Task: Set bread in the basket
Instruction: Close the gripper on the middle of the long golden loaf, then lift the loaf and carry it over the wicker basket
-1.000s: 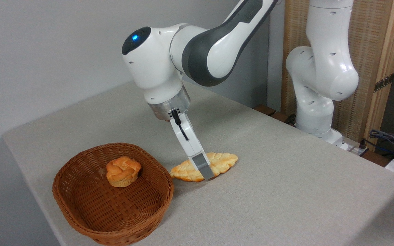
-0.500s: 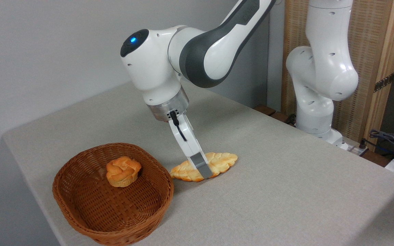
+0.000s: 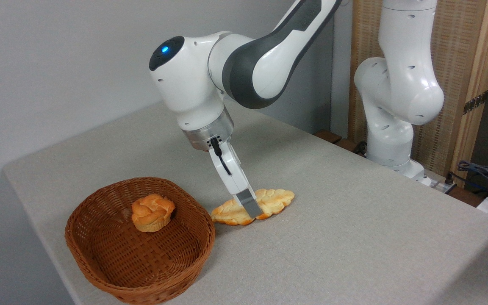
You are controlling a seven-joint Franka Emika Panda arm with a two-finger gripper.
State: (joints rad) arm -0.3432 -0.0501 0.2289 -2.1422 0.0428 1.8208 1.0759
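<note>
The bread point(image 3: 273, 200), a long flat braided loaf, lies on the table just right of the basket point(image 3: 100, 277). My gripper point(image 3: 252, 208) reaches down steeply onto the loaf's middle. Its near finger point(image 3: 250, 204) presses against the loaf's front side, with a strip of crust showing below the tip. The far finger is hidden behind the near one. The loaf rests on the cloth, both its ends down. The brown wicker basket stands at the front left and holds a small round knotted bun point(image 3: 152, 212).
The grey cloth-covered table point(image 3: 354, 245) runs right and back from the loaf. Its front left edge drops off close to the basket. The arm's white base point(image 3: 390, 140) stands at the back right, with cables point(image 3: 487, 173) beyond.
The wrist shifted slightly left and then held still. The near finger's tip moved inward from the loaf's front edge onto its side. The loaf's ends stayed put.
</note>
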